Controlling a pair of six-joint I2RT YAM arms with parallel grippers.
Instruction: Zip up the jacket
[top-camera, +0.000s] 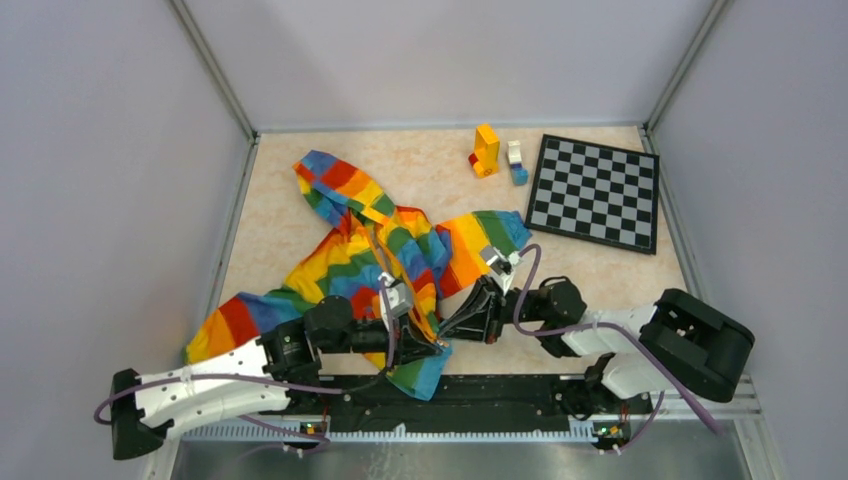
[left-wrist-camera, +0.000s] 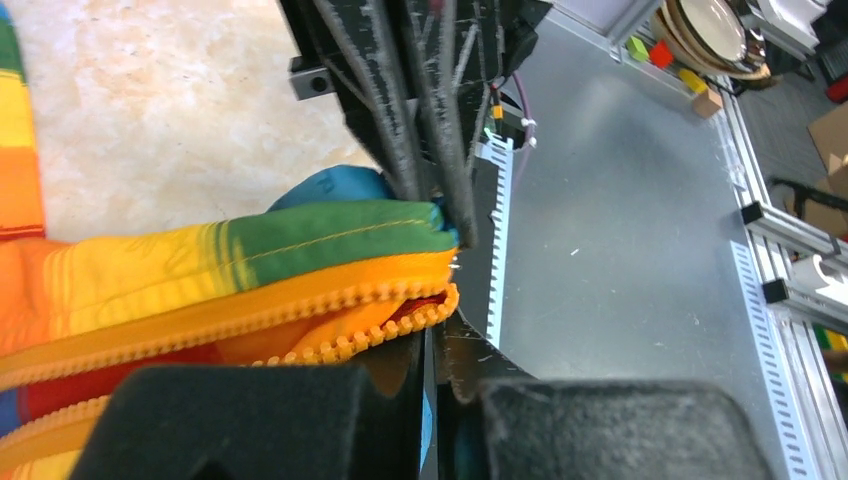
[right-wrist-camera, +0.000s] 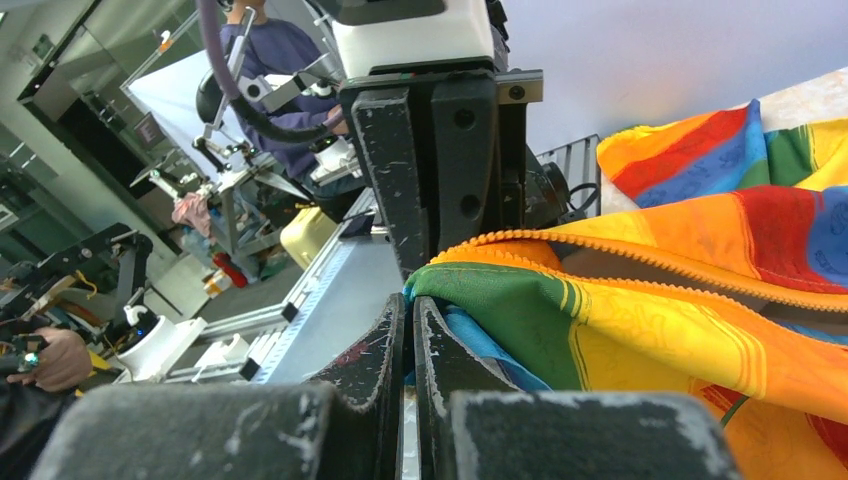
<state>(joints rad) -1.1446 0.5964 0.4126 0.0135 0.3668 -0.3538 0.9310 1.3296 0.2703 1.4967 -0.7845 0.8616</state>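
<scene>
The rainbow-striped jacket (top-camera: 350, 265) lies spread on the table, hood toward the back left. Its bottom hem is at the near edge. Both grippers meet at that hem. My left gripper (top-camera: 432, 350) (left-wrist-camera: 437, 340) is shut on the lower end of the orange zipper strip (left-wrist-camera: 300, 310), whose two tooth rows lie apart here. My right gripper (top-camera: 447, 335) (right-wrist-camera: 409, 310) is shut on the green and blue hem corner (right-wrist-camera: 520, 320) of the other front panel, right beside the left fingers. The zipper slider is not in sight.
A black-and-white chessboard (top-camera: 595, 192) lies at the back right. An orange-yellow block stack (top-camera: 485, 150) and a white-blue block (top-camera: 516, 162) stand beside it. The arms' metal mounting rail (top-camera: 480, 395) runs along the near edge, just under the hem.
</scene>
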